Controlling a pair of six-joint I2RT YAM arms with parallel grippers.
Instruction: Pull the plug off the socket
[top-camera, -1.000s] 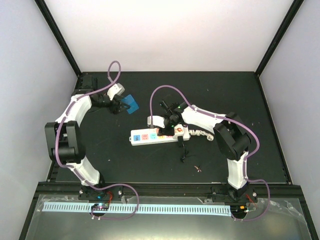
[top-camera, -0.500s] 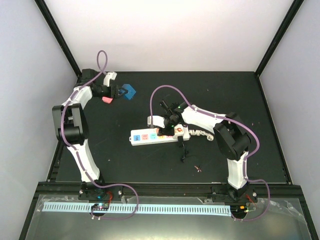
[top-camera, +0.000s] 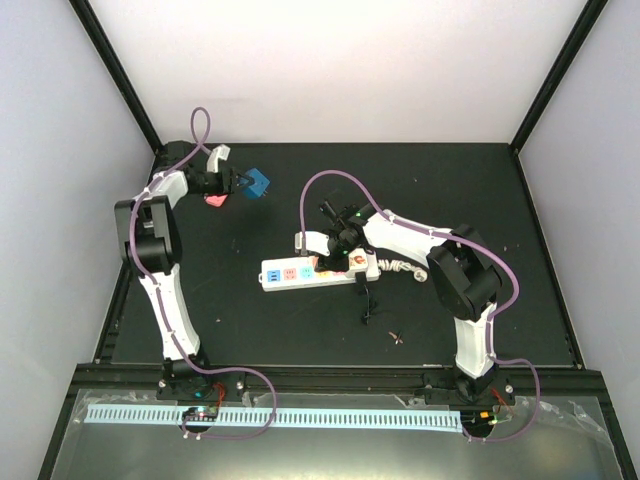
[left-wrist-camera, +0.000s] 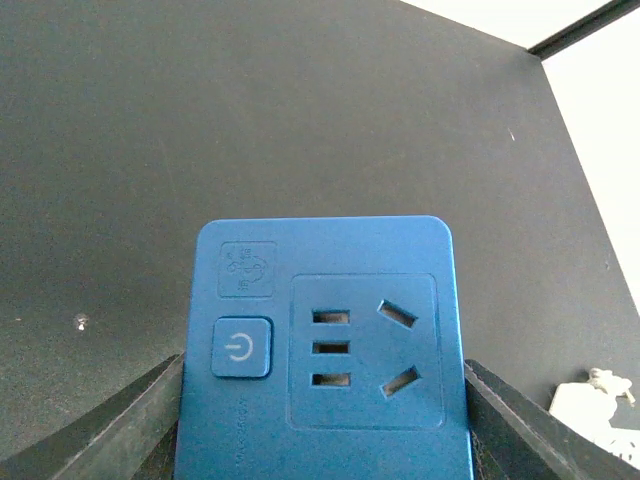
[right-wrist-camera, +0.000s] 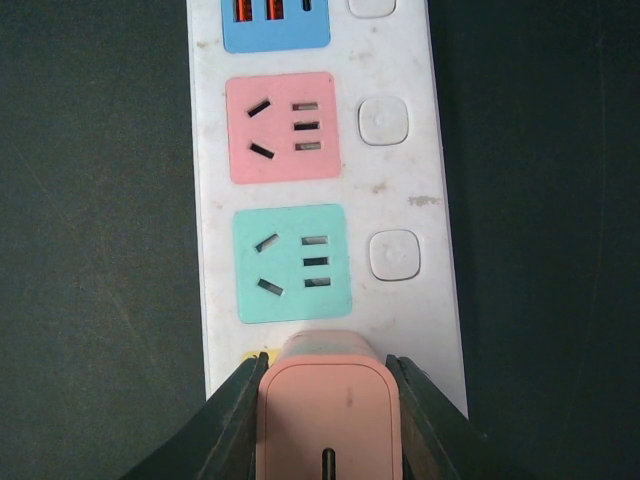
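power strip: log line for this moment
left hand: shut on blue adapter | right hand: shut on pink plug | power strip: plug at its end

My right claw (right-wrist-camera: 328, 425) pinching plug (right-wrist-camera: 328, 395): strip (right-wrist-camera: 430, 180) blocks 9 and 3 o'clock, mat (right-wrist-camera: 100, 250) free at 12 and 6. My left claw (top-camera: 243, 184) with cube (top-camera: 260, 183) well apart, 10 o'clock.

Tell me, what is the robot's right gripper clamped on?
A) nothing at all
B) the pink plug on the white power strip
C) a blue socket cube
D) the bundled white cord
B: in the right wrist view the right gripper closes on both sides of the pink plug, seated on the power strip just past the green outlet; the blue socket cube sits in the left gripper.
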